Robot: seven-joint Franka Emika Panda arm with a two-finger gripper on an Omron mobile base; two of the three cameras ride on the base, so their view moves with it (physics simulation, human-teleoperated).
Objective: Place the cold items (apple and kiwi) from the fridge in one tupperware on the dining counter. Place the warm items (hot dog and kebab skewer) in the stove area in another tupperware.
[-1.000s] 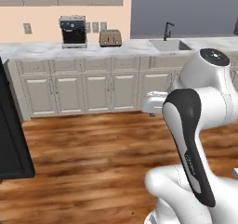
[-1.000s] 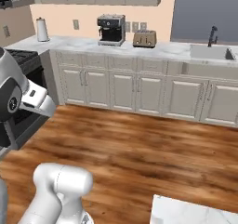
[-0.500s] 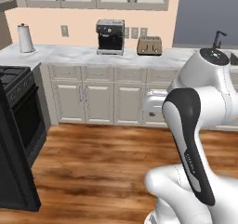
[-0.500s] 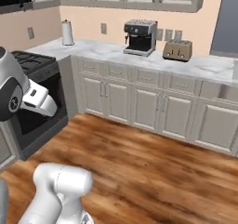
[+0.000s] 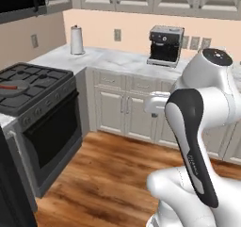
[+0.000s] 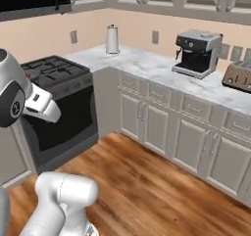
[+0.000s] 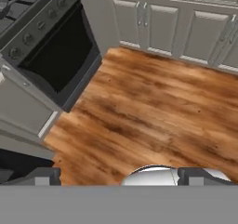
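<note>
One stove (image 5: 33,87), one paper towel roll (image 5: 76,40), one coffee machine (image 5: 165,45), one toaster (image 6: 238,76) and one microwave (image 5: 21,1); one surface (image 5: 113,60) carries three of them.

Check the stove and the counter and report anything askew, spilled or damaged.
Nothing stands out. The paper towel roll, coffee machine and toaster stand upright on the counter; the stove looks intact.

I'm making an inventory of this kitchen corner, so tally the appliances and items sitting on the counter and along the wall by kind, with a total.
Coffee machine: 1
Toaster: 1
Paper towel roll: 1
Stove: 1
Microwave: 1
Total: 5
</note>
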